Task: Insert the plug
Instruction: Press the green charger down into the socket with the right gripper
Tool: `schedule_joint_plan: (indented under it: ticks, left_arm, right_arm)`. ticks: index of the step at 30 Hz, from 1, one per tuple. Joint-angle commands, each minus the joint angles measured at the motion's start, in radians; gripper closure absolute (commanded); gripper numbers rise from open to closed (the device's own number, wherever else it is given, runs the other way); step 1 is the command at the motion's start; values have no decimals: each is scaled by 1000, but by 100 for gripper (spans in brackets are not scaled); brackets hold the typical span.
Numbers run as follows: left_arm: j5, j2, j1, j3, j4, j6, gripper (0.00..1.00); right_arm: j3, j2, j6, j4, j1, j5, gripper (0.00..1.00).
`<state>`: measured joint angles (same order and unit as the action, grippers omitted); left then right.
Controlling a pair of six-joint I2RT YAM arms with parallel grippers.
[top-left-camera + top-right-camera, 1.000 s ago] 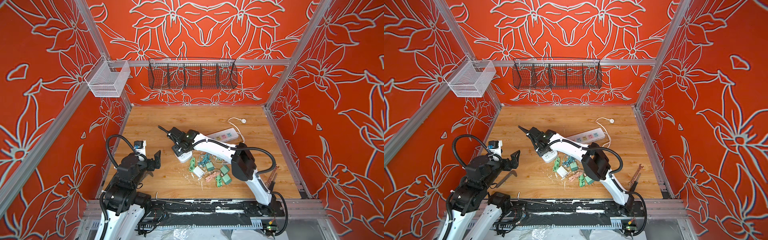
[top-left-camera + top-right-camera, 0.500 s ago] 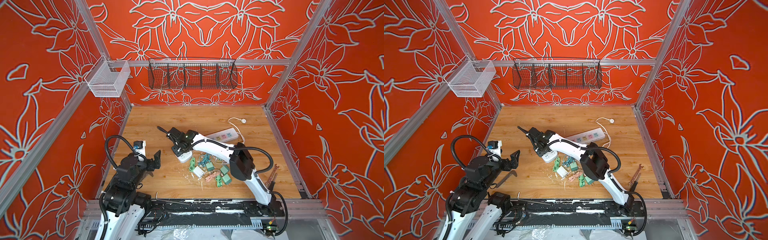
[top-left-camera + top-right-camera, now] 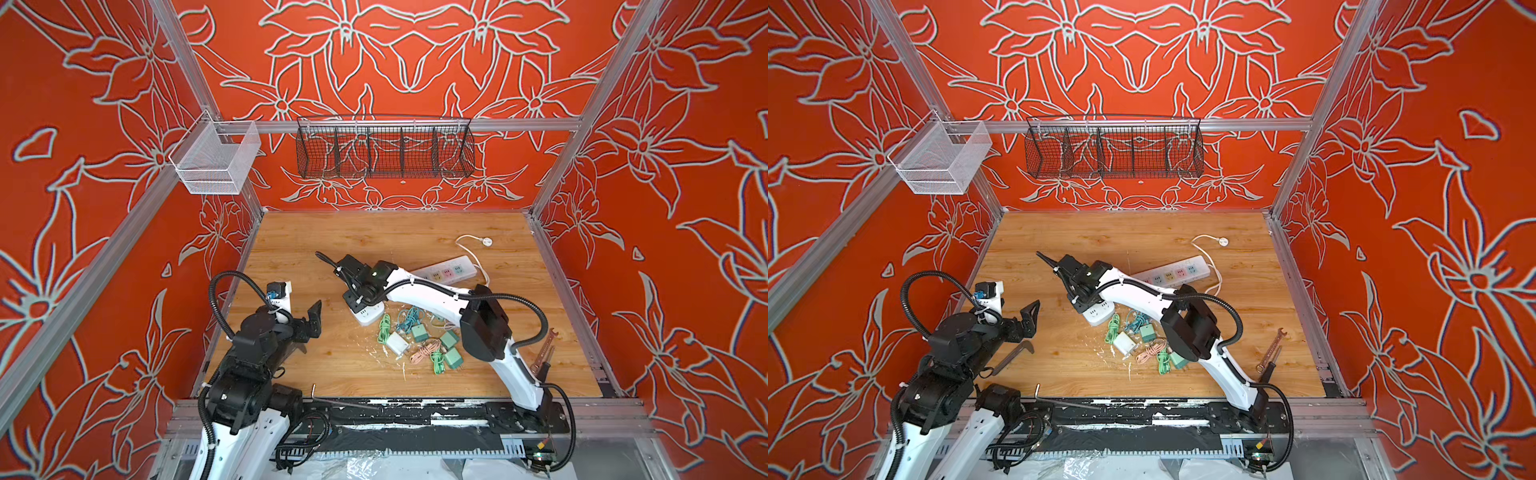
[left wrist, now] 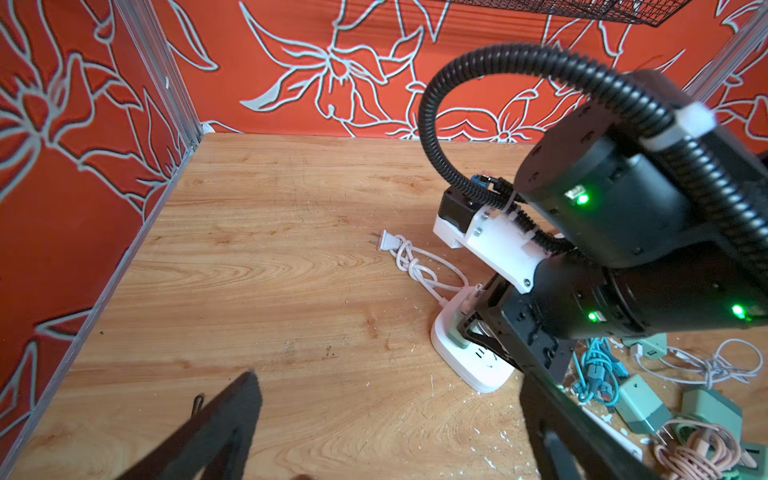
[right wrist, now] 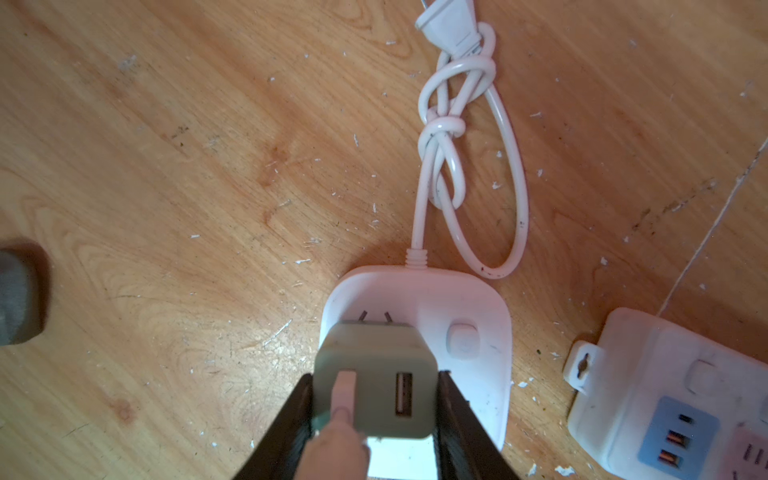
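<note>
Table: wooden tabletop, scuffed, white flecks, red floral walls around.
Left gripper: left gripper at near left, fingers spread wide, nothing between them.
Right gripper: right gripper reaches across to centre, black fingers pinching grey-green square charger plug by two sides.
Long strip: long white power strip with coloured sockets, flat, far right of centre.
Pile: green chargers and coiled cables, loose, near side of centre, partly under the right arm.
Small strip: small white rounded power strip, flat at centre, just beside the pile, knotted white cord off one end.
Plug: over the small strip's end socket, two prongs hidden under the plug. Cannot tell if the tips are in. Pink cable in one USB port.
</note>
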<state>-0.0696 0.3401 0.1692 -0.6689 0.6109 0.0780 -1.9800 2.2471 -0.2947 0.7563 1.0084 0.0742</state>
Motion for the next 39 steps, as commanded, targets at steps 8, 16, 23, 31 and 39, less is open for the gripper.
schedule_joint_plan:
  ticks: [8,16,23,31,39]
  left_arm:
    - [1,-9,-5,13,-25,-10,3]
    - [4,-3,-5,12,-25,-9,3]
    - [8,-1,-6,11,-25,-9,3]
    - [8,0,-6,9,-25,-9,3]
    - [11,1,-5,9,-25,-9,3]
  right_arm:
    - [227,2,4,-129,13,-45,84]
    - [324,-8,5,-189,21,-68,92]
    - [407,-38,7,-214,30,-65,94]
    - [462,-62,38,-238,46,-48,95]
    - [457,-55,40,-242,57,-38,94]
